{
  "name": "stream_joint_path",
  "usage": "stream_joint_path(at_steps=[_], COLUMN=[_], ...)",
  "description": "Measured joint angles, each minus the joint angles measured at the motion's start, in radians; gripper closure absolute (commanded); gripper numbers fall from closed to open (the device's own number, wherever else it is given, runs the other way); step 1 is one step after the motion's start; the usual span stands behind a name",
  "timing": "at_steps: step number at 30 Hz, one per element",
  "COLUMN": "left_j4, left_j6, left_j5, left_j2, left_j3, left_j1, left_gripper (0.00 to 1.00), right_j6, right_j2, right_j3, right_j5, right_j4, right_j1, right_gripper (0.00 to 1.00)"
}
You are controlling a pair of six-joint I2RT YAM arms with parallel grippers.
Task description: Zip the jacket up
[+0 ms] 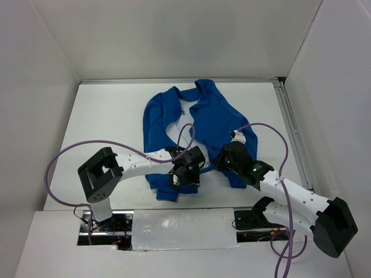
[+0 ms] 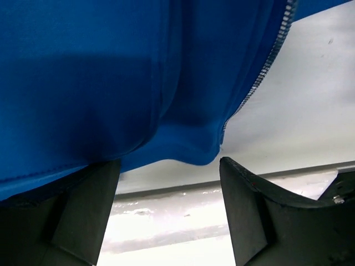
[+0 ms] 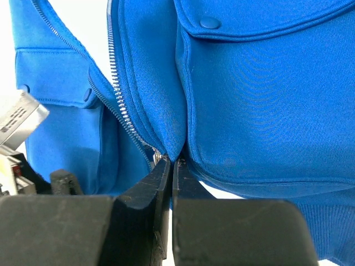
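A: Blue fabric lies across the middle of the desk (image 1: 104, 116). That's the jacket (image 1: 203, 116), unzipped, with its collar toward the desk's far edge and its hem toward the near edge.

B: Both arms are down at that hem, close to the near edge. The right hand (image 3: 171, 162) is clamped tight on the jacket at the foot of the zipper (image 3: 113, 77). My guess is it's anchoring the bottom so the two sides can meet.

A: And the left hand (image 2: 169, 166)?

B: Spread wide, gripping nothing. A hem corner sags between its fingers (image 2: 83, 210). It looks poised to bite the other front edge.

A: Overhead gives the whole layout, but the arms cover the hem itself.

B: The right wrist fills that gap. It shows the pinch, both tooth rows parted above it, and a pocket snap (image 3: 209, 22). The left wrist adds one thing: bare desk under the corner, fabric hanging free.
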Motion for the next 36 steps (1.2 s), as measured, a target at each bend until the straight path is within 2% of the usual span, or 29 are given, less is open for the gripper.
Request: stream_joint_path(at_steps=[5,11,13,18,24,32,36], left_j4=[0.020,0.035,0.015,-0.057,-0.095,-0.274,-0.272], left_j6=[0.012,0.015,0.010,-0.032,-0.060,-0.138,-0.141], left_j5=[-0.002,-0.001,-0.003,-0.012,-0.015,-0.072,-0.067], left_j2=[0.028,0.053,0.074,0.130,0.161,0.301,0.307], left_j3=[0.005,0.006,0.026,0.092,0.126,0.260,0.260], left_j1=[0.000,0.000,0.000,0.000,-0.001,-0.029,-0.030], left_gripper=[0.17,0.27,0.29,0.26,0.26,0.26,0.35], right_j6=[0.001,0.019,0.023,0.030,0.034,0.050,0.053], right_j2=[0.000,-0.001,-0.005,-0.010,-0.010,-0.021,-0.040], right_j3=[0.000,-0.001,-0.004,-0.010,-0.014,-0.016,-0.026], right_j5=[0.001,0.007,0.008,0.018,0.029,0.060,0.074], right_j4=[-0.005,-0.014,-0.020,-0.039,-0.043,-0.072,-0.084], right_j1=[0.002,0.002,0.002,0.002,0.002,0.002,0.002], right_gripper=[1.00,1.00,1.00,1.00,1.00,1.00,1.00])
